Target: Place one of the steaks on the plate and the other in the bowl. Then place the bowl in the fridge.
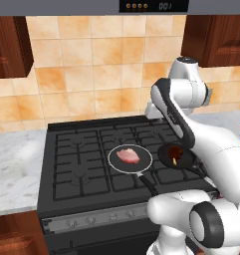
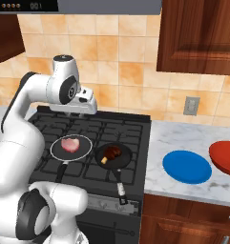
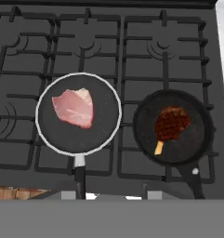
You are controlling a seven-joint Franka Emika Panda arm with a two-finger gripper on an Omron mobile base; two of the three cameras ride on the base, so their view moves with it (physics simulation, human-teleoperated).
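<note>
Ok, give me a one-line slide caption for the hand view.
Looking down on the stove: pink steak in a silver-rimmed pan, brown steak in a black pan.

Matt black pans (image 3: 78, 114) w/ pale metal-look rim below the claw; glossy red bowl (image 2: 226, 158), marble-look counter (image 2: 183, 138), wood cabinets (image 2: 197, 35) off to its right.

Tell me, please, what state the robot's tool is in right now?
Tool: cannot be told whether open or closed; it hangs above the stove, holding nothing, with both steaks lying in their pans.
</note>
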